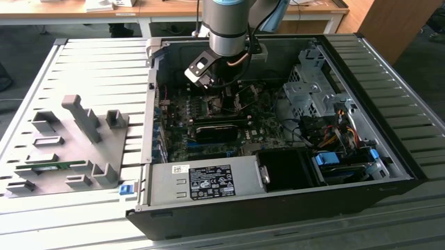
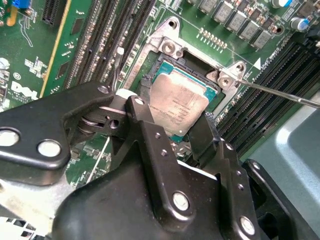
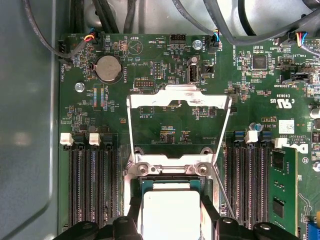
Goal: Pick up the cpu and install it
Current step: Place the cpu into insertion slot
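Note:
The cpu (image 2: pixel 177 102), a flat silvery square chip, lies over the open socket (image 2: pixel 167 47) on the green motherboard. In both wrist views my gripper (image 2: pixel 175 122) has its black fingers (image 2: pixel 142 117) against two opposite edges of the chip, shut on it. The first wrist view shows the cpu (image 3: pixel 170 215) between the fingers (image 3: pixel 134 222), with the socket's metal load plate (image 3: pixel 180 92) swung open beyond it and the thin lever (image 3: pixel 225 195) beside it. In the exterior view the gripper (image 1: pixel 226 99) reaches down into the open computer case (image 1: pixel 389 156).
Black memory slots (image 3: pixel 95 185) flank the socket, with a green module (image 3: pixel 282 185) in one. The case holds a power supply (image 1: pixel 201 179), a drive cage (image 1: pixel 309 91) and cable bundles (image 1: pixel 334 130). A grey fixture board (image 1: pixel 70 151) with a green strip (image 1: pixel 41 167) lies at the exterior view's left.

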